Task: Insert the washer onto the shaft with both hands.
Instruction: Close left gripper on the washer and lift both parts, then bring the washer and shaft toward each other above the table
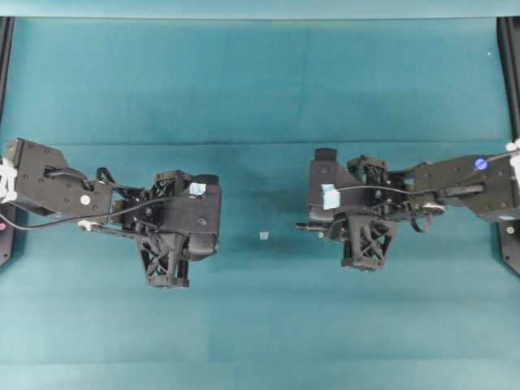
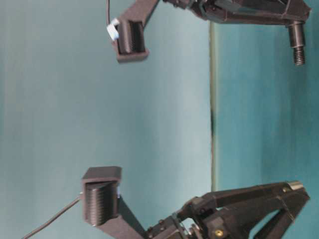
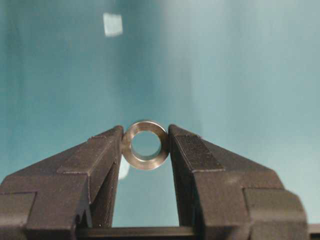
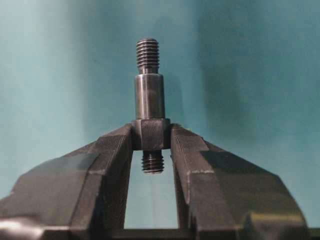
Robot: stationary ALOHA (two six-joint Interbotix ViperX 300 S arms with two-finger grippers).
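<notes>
With the left gripper [image 3: 145, 145] pinching the washer [image 3: 145, 145] and the right gripper [image 4: 151, 135] clamping the shaft [image 4: 149, 95], slight misalignment could jam the threads.

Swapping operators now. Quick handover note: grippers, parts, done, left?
Left gripper: jaws shut on the washer, pinched by its rim between the fingertips, hole open toward the wrist camera.
Right gripper: jaws shut on the shaft at its thick collar, long threaded end pointing out past the fingertips.
Both parts are lifted off the teal table; the arms are apart, with a small pale tape square on the table between them.
Done: both picks.
Left: bring the grippers together, line the hole up with the threaded end, slide the washer on.
</notes>
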